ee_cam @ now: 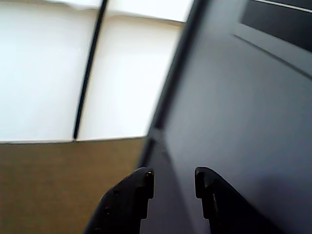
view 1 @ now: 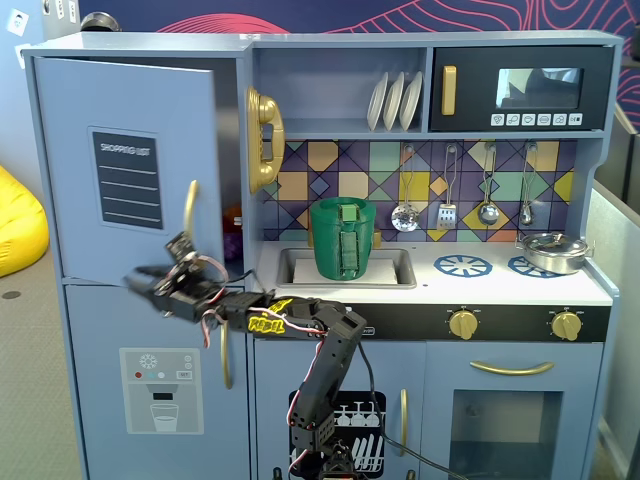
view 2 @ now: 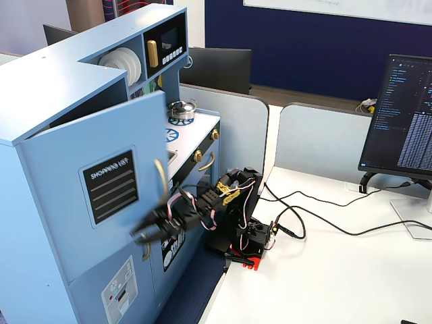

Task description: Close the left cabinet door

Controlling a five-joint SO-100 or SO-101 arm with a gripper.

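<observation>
Presently, the left cabinet door (view 1: pixel 125 170) is seen ajar, swung out from the cabinet's upper left, its vertical gold handle (view 1: pixel 190 207) just above the tool (view 1: pixel 140 280), whose empty jaws are parted against the door's lower face.

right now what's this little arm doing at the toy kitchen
A small black robot arm is reaching toward the toy kitchen's large light-blue door with the black shopping-list panel. That door stands partly open, swung out from the cabinet. The arm's hand is at the door's lower edge, below its curved gold handle. In the wrist view the fingers are parted, with the door's edge running down between them.
</observation>
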